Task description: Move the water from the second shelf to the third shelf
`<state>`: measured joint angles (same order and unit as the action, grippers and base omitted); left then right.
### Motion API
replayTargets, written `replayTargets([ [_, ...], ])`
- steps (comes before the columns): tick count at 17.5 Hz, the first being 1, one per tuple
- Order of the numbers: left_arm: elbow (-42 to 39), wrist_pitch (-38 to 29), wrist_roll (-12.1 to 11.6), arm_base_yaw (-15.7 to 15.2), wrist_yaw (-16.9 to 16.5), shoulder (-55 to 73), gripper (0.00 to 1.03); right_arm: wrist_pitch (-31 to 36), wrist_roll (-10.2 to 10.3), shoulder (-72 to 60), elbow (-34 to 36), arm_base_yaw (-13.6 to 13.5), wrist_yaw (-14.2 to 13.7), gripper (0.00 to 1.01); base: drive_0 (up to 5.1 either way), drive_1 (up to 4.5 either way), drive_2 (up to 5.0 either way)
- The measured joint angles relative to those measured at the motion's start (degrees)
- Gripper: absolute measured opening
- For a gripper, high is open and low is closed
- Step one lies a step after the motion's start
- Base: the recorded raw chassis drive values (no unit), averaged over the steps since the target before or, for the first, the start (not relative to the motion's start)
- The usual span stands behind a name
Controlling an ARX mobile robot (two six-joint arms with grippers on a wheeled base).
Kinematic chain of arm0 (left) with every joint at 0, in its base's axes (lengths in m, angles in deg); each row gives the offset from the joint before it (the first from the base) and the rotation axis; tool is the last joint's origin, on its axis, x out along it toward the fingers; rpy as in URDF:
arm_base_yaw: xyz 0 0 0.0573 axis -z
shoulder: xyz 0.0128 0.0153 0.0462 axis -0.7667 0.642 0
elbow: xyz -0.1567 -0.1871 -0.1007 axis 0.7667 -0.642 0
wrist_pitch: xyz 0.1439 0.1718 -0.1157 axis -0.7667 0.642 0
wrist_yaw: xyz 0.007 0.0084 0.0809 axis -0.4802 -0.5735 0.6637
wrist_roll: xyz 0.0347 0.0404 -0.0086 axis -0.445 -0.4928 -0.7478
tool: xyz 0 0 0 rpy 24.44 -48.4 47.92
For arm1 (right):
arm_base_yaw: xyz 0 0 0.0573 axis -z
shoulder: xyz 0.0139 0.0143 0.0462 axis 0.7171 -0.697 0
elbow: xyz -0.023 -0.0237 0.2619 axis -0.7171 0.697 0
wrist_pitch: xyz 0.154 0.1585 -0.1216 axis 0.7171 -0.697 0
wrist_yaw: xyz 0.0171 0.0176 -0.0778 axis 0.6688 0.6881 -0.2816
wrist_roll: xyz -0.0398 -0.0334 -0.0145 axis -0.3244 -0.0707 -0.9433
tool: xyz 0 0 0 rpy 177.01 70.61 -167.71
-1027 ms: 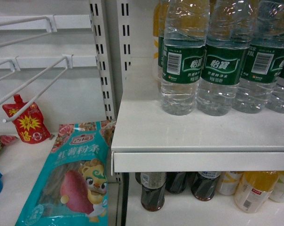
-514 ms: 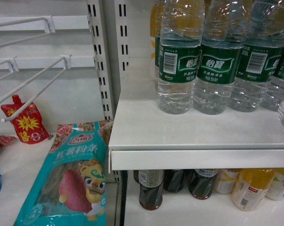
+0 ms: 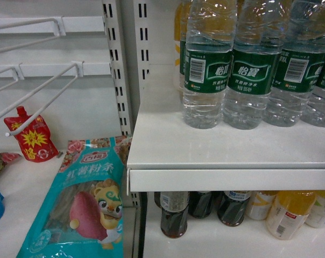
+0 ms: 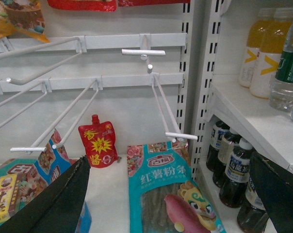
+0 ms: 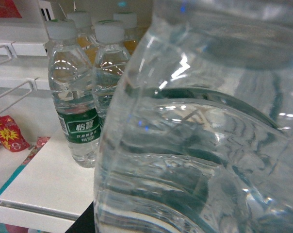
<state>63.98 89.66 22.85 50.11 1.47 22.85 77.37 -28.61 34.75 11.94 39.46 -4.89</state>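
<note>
Four water bottles [image 3: 205,70] with dark green labels stand in a row along the white shelf [image 3: 216,153] in the head view. Another water bottle [image 5: 200,126] fills the right wrist view, pressed close to the camera. My right gripper [image 5: 185,218] is shut on it, with only a dark finger [image 5: 86,222] showing at the bottom left. Two capped water bottles [image 5: 73,97] stand behind it on the shelf. My left gripper [image 4: 168,199] hangs open and empty over the left bay, its black fingers [image 4: 54,204] spread wide. Neither gripper shows in the head view.
Dark drink bottles [image 3: 174,215] and yellow drink bottles [image 3: 289,212] stand on the shelf below. In the left bay lie a teal snack packet [image 3: 90,199] and a red pouch [image 3: 30,140], under white wire hooks [image 3: 41,102]. A slotted upright [image 3: 119,64] divides the bays.
Half a second ago the base of a bottle showed at the right edge of the head view above the shelf; it has gone out of view. The head view swayed slightly.
</note>
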Motion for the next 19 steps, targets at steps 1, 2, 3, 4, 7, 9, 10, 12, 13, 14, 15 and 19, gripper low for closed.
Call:
replayTargets([
  [1, 0.0, 0.0, 0.0, 0.0, 0.0, 0.0, 0.98, 0.2, -0.2, 0.0, 0.7, 0.0, 0.0, 0.43, 0.0, 0.00, 0.0],
  [2, 0.0, 0.0, 0.0, 0.0, 0.0, 0.0, 0.98, 0.2, -0.4, -0.8, 0.9, 0.0, 0.4, 0.43, 0.0, 0.00, 0.0],
  [3, 0.0, 0.0, 0.0, 0.0, 0.0, 0.0, 0.98, 1.7, -0.5, -2.9, 0.9, 0.0, 0.4, 0.43, 0.0, 0.00, 0.0],
  [4, 0.0, 0.0, 0.0, 0.0, 0.0, 0.0, 0.98, 3.1, -0.4, -5.6, 0.9, 0.0, 0.4, 0.43, 0.0, 0.00, 0.0],
  [7, 0.0, 0.0, 0.0, 0.0, 0.0, 0.0, 0.98, 7.1, -0.4, -13.0, 0.9, -0.5, -0.1, 0.43, 0.0, 0.00, 0.0],
  [9, 0.0, 0.0, 0.0, 0.0, 0.0, 0.0, 0.98, 8.2, -0.3, -14.3, 0.8, -0.4, -0.1, 0.43, 0.0, 0.00, 0.0],
  [10, 0.0, 0.0, 0.0, 0.0, 0.0, 0.0, 0.98, 8.7, -0.2, -15.2, 0.6, -0.4, -0.1, 0.43, 0.0, 0.00, 0.0],
  [12, 0.0, 0.0, 0.0, 0.0, 0.0, 0.0, 0.98, 10.1, -0.2, -17.1, 0.1, -0.4, -0.5, 0.43, 0.0, 0.00, 0.0],
  [13, 0.0, 0.0, 0.0, 0.0, 0.0, 0.0, 0.98, 10.7, -0.2, -17.8, -0.2, -0.4, -0.6, 0.43, 0.0, 0.00, 0.0],
  [14, 0.0, 0.0, 0.0, 0.0, 0.0, 0.0, 0.98, 11.1, -0.1, -18.4, -0.6, -0.4, -0.6, 0.43, 0.0, 0.00, 0.0],
  [15, 0.0, 0.0, 0.0, 0.0, 0.0, 0.0, 0.98, 11.6, 0.0, -19.3, -1.3, -0.4, -0.7, 0.43, 0.0, 0.00, 0.0],
  [19, 0.0, 0.0, 0.0, 0.0, 0.0, 0.0, 0.98, 14.1, 0.0, -21.9, -4.4, -0.8, -1.1, 0.43, 0.0, 0.00, 0.0],
])
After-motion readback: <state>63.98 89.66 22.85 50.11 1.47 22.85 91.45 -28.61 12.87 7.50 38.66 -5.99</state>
